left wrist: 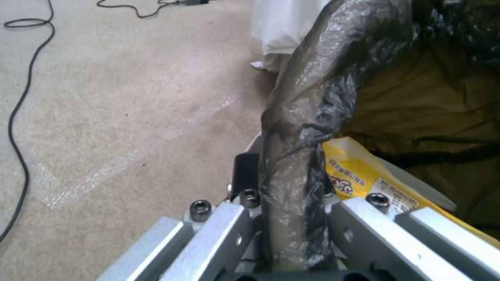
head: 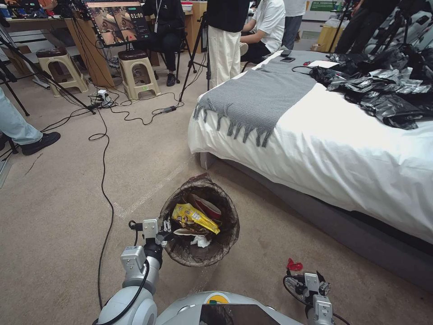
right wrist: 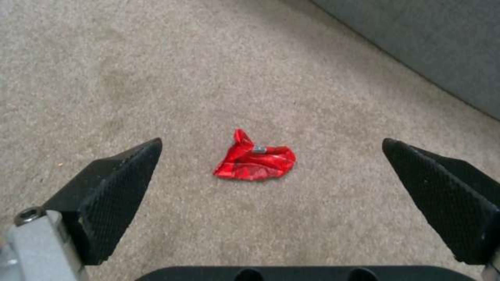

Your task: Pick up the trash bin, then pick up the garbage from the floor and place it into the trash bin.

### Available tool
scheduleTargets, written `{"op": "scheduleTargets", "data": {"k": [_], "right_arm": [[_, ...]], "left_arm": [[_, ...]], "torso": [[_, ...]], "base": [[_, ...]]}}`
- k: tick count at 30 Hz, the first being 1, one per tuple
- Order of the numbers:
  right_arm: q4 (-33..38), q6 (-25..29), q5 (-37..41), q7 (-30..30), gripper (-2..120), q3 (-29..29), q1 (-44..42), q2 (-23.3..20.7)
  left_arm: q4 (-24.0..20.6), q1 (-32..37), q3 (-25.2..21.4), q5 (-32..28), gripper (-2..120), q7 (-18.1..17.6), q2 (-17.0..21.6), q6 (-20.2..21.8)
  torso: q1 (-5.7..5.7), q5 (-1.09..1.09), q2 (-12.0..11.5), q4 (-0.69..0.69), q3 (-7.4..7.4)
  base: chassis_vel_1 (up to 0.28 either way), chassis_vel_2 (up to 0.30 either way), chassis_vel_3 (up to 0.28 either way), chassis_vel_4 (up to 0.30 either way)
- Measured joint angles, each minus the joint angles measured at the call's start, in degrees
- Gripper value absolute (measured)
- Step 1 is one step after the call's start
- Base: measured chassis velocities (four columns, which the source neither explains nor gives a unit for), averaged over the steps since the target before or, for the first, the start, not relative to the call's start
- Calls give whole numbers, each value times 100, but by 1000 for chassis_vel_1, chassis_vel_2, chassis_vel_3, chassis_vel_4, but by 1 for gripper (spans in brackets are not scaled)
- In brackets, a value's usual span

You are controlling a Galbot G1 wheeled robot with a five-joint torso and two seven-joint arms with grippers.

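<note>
The trash bin (head: 224, 239), lined with a dark bag, stands low in front of me, and my left gripper (head: 166, 225) is shut on its near-left rim. In the left wrist view the fingers clamp the bag-covered rim (left wrist: 291, 156). Inside the bin lie a yellow snack wrapper (head: 194, 216), a red-and-white cup (head: 208, 206) and white tissue (head: 201, 241). One piece of garbage, a red scrap (head: 293, 265), lies on the carpet at the lower right. My right gripper (head: 305, 276) hangs open just above it, and the scrap (right wrist: 255, 158) lies between the spread fingers (right wrist: 120, 187).
A bed (head: 338, 149) with a white sheet and a grey throw (head: 257, 99) fills the right side; a heap of black-and-silver foil bags (head: 383, 85) lies on it. Cables (head: 106, 180) run across the carpet on the left. Stools (head: 137, 72), tripods and people stand behind.
</note>
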Motion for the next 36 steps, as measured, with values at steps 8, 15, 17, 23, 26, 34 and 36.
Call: {"op": "scheduleTargets", "data": {"k": [8, 15, 17, 23, 26, 34, 36], "right_arm": [[-101, 68, 72, -159, 100, 24, 63, -41], [-592, 227, -102, -380, 100, 59, 334, -42], [-706, 390, -461, -588, 100, 151, 355, -86], [-1570, 1106, -2285, -1749, 100, 721, 665, -601], [-1890, 1449, -2919, -2116, 100, 986, 893, -694], [-2289, 2537, -4515, -3463, 100, 1810, 1372, -982], [-2363, 2741, -4709, -3608, 100, 1864, 1399, -1019]], "left_arm": [[6, 6, 16, 30, 0, 2, -10, -7], [9, -1, -17, 21, 0, 2, 16, -7], [8, -4, -36, 17, 0, 1, 21, -7], [8, -16, -15, 18, 0, -4, 10, -2], [4, 3, -17, 21, 0, -5, 12, -2], [-39, 33, -37, 40, 0, -12, -6, -2], [-45, 43, -27, 55, 0, -12, -17, -2]], "torso": [[0, -1, 0, 0, 0], [0, 0, 0, 0, 0], [0, 0, -1, 0, 0], [0, 1, -1, -2, 0], [0, 1, -1, 0, 0], [0, 0, 0, 1, 0], [0, 0, 0, 1, 0]], "base": [[0, 0, 0, 0], [0, 0, 0, 0], [0, 0, 0, 0], [0, 0, 0, 0], [0, 0, 0, 0], [0, 0, 0, 0], [0, 0, 0, 0]]}}
